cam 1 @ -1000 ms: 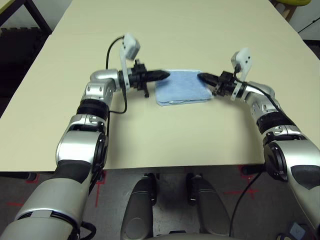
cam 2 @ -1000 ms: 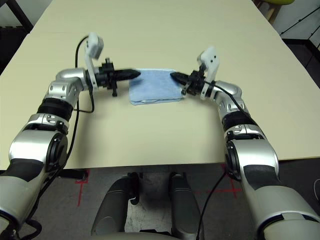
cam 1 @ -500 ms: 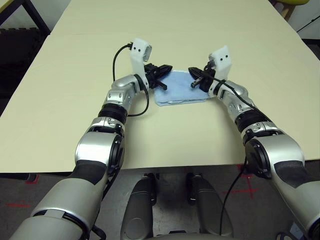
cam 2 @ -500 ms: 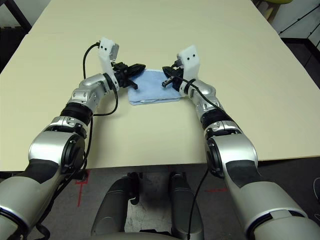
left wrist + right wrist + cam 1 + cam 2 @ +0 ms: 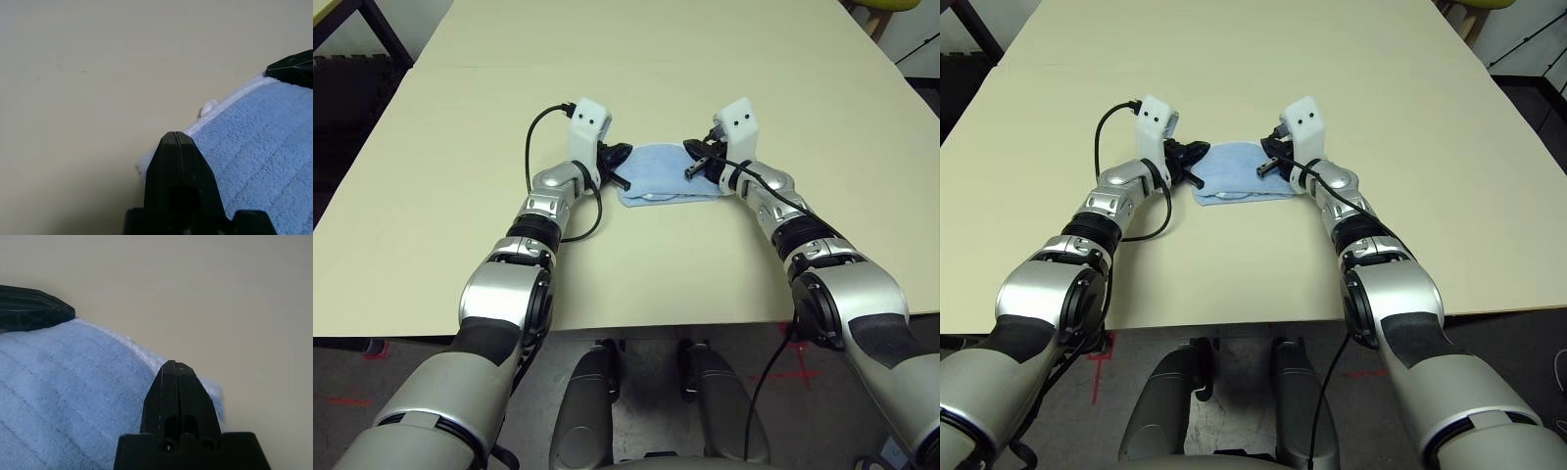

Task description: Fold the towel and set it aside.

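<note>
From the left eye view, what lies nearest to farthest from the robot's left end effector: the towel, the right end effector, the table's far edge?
1. towel, right beside it.
2. right end effector, across the towel.
3. table far edge, well beyond.

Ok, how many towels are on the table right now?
1. The towel, light blue and folded, lies on the table between the left gripper and the right gripper, both shut at its far corners. Nothing suggests another underneath.

Towel (image 5: 259, 161) cut off at edge
</note>
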`<state>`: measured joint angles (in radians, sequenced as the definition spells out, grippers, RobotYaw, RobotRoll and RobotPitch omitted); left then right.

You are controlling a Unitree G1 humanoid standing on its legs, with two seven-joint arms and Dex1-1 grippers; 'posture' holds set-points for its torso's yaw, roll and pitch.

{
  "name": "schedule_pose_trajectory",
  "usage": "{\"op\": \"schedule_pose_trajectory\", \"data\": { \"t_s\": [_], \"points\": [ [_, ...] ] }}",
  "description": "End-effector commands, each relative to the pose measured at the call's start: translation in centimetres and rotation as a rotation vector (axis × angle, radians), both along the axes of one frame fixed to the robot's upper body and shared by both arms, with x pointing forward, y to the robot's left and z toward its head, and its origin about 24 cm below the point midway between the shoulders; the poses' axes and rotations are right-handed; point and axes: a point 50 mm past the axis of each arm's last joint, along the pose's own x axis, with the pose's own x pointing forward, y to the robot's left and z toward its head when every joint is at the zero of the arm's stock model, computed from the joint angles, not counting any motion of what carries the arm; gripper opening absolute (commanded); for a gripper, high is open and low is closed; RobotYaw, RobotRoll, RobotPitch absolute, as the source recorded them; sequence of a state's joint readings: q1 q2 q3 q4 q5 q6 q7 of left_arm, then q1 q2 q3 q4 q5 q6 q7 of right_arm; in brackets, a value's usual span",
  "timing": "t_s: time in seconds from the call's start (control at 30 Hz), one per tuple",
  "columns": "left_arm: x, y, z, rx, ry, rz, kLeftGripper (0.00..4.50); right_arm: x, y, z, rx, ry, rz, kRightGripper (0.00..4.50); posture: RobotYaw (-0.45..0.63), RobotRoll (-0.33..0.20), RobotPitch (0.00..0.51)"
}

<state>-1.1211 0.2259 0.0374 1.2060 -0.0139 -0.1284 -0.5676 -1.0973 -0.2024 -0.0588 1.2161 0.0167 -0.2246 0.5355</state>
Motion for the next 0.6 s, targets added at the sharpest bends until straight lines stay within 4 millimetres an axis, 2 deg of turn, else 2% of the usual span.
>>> {"op": "schedule_pose_trajectory", "data": {
  "t_s": [0.03,0.07,0.17,0.23,0.33,0.47,0.57,0.6],
  "points": [
    [-0.2,0.9,-1.2,0.036,0.037,0.009,0.01,-0.3,-1.0,-1.2,0.009,0.045,0.004,0.00,-0.02,0.000,0.219],
    [-0.2,1.0,-0.9,0.029,0.029,0.000,0.01,-0.3,-1.1,-0.9,0.026,0.033,0.014,0.00,-0.01,0.000,0.218],
    [-0.3,0.9,1.6,-0.090,-0.021,-0.137,0.01,-0.4,-2.0,1.2,0.141,-0.041,0.107,0.00,-0.01,0.000,0.218],
    [-0.6,1.5,3.7,-0.170,-0.063,-0.262,0.01,-0.7,-3.4,2.8,0.187,-0.087,0.177,0.00,0.00,0.000,0.218],
    [-1.5,2.4,5.3,-0.182,-0.086,-0.429,0.01,-1.0,-5.1,3.9,0.203,-0.096,0.237,0.00,-0.01,0.000,0.220],
    [-3.2,4.5,5.3,-0.127,-0.049,-0.574,0.01,-1.5,-7.5,4.1,0.200,0.022,0.286,0.00,-0.02,0.000,0.219],
    [-4.6,6.0,4.5,-0.070,-0.020,-0.637,0.58,-2.0,-8.5,4.0,0.215,0.147,0.354,0.00,-0.03,0.000,0.217],
    [-4.9,6.3,4.4,-0.053,-0.016,-0.646,0.91,-2.2,-8.7,4.0,0.215,0.175,0.365,0.00,-0.03,0.000,0.217]
  ]
}}
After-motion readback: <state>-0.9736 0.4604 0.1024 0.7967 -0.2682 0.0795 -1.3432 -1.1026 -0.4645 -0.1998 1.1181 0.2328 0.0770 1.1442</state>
